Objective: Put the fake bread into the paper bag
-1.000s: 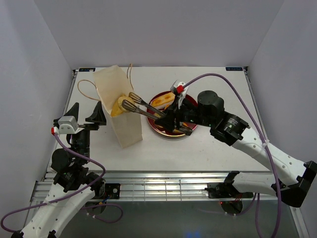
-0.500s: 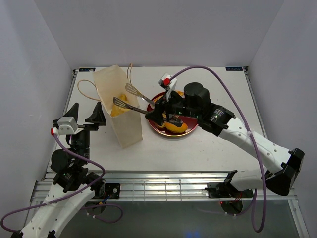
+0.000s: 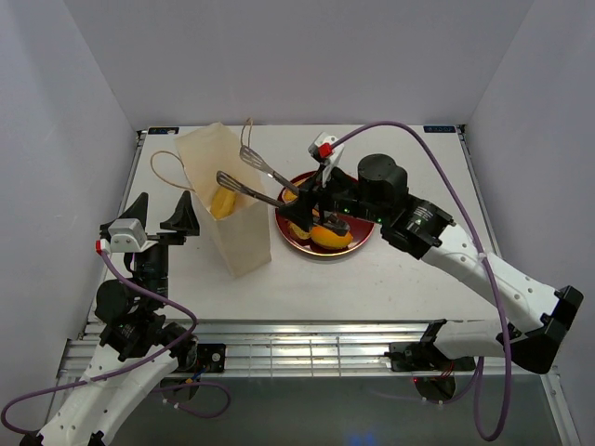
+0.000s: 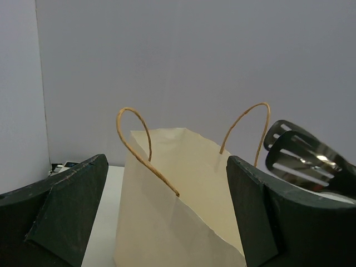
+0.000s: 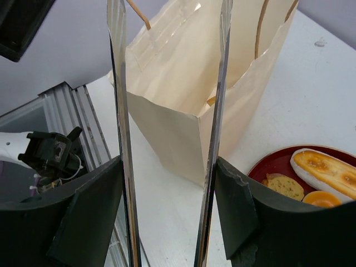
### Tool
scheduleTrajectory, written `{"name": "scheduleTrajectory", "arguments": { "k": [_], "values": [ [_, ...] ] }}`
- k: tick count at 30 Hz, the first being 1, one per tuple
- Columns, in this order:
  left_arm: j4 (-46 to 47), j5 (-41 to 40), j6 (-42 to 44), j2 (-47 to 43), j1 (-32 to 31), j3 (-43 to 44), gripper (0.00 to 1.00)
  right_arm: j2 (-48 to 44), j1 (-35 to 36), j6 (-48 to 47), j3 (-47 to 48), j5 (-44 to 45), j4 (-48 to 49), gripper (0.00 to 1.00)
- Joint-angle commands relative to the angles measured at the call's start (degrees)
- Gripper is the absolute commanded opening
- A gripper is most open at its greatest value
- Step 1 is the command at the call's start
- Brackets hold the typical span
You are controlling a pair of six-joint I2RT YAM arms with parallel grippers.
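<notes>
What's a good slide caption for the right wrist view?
Right arm's open fingers frame the paper bag; fake bread lies on the red plate beside it.

Paper bag (image 3: pixel 234 232) left of plate (image 3: pixel 363 240), bread (image 3: pixel 223 200) inside, rolls (image 3: pixel 327 238) on plate

Bright, even, diffuse light, faint shadows. In the left wrist view, glare glints on the right gripper's tongs at 3 o'clock.

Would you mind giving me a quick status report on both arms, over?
Left end effector open, empty, beside paper bag. Right end effector open, holding tongs toward bag mouth. Fake bread inside bag; more on red plate. Nothing in the way.
</notes>
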Motion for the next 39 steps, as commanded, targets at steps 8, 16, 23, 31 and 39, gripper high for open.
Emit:
{"name": "scheduleTrajectory", "arguments": {
  "k": [8,16,23,31,39],
  "values": [
    [0.22,-0.23,0.55,0.13,-0.38,-0.38,0.98,-10.50,0.16,0.68,-4.91,3.28,6.69,0.68],
    [0.30,-0.23,0.55,0.39,-0.38,-0.39,0.98,-18.05,0.07,5.34,-12.64,20.42,8.27,0.67],
    [0.22,0.03,0.46,0.48,-0.38,-0.47,0.98,-23.59,-0.19,7.71,-19.15,30.71,11.17,0.68],
    [0.22,0.74,0.02,0.39,-0.38,-0.38,0.98,-22.91,-3.43,10.96,-24.69,34.05,11.53,0.70],
    [0.30,0.74,0.02,-0.31,-0.73,-0.30,0.98,-16.75,-16.87,19.40,-29.43,22.64,15.47,0.70]
  ]
}}
